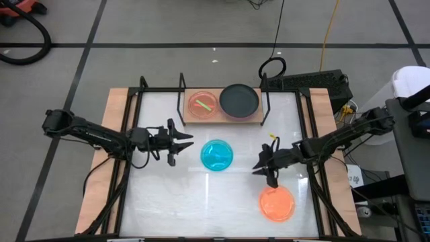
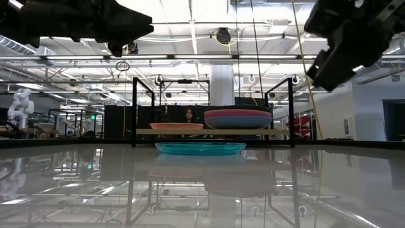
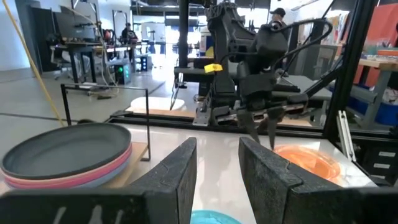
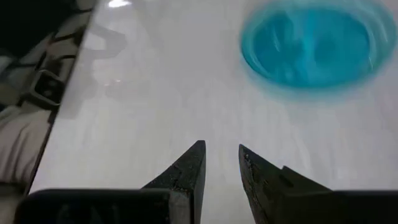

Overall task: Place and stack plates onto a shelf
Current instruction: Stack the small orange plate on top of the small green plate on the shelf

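Shelf: small light-wood board with thin black metal uprights (image 1: 224,115), at the far side of the white tabletop (image 1: 175,208).
Plates on shelf: a stack of larger round plastic plates (image 1: 239,100) stands on the right half of the shelf; the top one is black, and the low view shows salmon and blue rims under it (image 2: 238,118). On the left half lies a smaller translucent pink plate with a thin green stick inside it (image 1: 203,103).
Cyan plate: small translucent cyan round plate (image 1: 218,154), flat on the tabletop just in front of the shelf, between the two grippers.
Orange plate: small translucent orange round plate (image 1: 277,203), on the tabletop well in front of the shelf and to its right.
Hard to see: how many plates are in the large stack cannot be counted; the lowest rims merge together. The magenta plate cannot be told apart.
Left gripper: (image 1: 180,144) held above the tabletop in front of the shelf's left end, pointing at the cyan plate, fingers (image 3: 178,174) a little apart, holding nothing.
Right gripper: (image 1: 261,165) raised in front of the shelf's right end, tilted downward above the table, just behind the orange plate; fingers (image 4: 189,171) slightly apart, holding nothing.
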Controlling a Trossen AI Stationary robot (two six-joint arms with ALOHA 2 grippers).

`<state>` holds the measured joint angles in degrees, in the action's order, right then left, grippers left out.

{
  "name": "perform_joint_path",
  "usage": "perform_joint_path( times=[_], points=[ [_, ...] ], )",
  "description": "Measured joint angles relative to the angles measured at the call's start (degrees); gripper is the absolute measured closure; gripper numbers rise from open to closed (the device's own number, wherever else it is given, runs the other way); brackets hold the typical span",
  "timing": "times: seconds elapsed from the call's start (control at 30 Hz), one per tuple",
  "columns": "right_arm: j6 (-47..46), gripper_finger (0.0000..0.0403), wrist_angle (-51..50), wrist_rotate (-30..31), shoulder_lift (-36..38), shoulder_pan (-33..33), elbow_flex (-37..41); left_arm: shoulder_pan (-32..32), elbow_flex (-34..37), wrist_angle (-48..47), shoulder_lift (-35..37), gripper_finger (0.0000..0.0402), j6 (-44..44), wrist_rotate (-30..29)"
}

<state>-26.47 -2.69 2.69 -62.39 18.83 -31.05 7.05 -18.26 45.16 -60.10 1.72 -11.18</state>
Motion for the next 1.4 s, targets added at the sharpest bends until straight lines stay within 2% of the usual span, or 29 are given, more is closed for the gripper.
perform_joint_path(
  times=[0.07, 0.27, 0.53, 0.63, 0.8, 1.1, 1.4],
  points=[
    [-2.6, 0.0320, -2.4, -0.2, 0.0, 0.0, 0.0, 0.0, 0.0, -0.1, 0.0, 0.0275, 0.2, 0.0],
    [-3.1, 0.0320, -6.2, -7.2, 0.0, 0.0, 0.0, 0.0, 0.0, -0.5, 0.0, 0.0275, 2.1, 0.0],
    [-2.8, 0.0320, -6.6, -7.5, 0.0, 3.0, 0.0, 0.0, 0.0, -2.0, 0.0, 0.0275, 3.4, 0.0],
    [-3.0, 0.0320, -7.4, -9.8, 0.0, 3.9, 0.0, 0.0, 0.0, -2.2, 0.0, 0.0275, 3.5, 0.0],
    [-6.3, 0.0320, -10.4, -10.7, -0.7, 5.4, 0.3, 0.0, 0.0, -2.2, 0.0, 0.0275, 3.5, 0.0],
    [-12.8, 0.0320, -8.3, -12.7, -5.2, 7.5, 3.8, 0.0, 0.0, -3.1, 0.0, 0.0275, 4.0, 0.0],
    [-14.9, 0.0269, -1.8, -14.9, -8.8, 7.5, 6.3, 0.0, 0.0, -3.7, 0.0, 0.0275, 4.5, 0.0]
  ],
)
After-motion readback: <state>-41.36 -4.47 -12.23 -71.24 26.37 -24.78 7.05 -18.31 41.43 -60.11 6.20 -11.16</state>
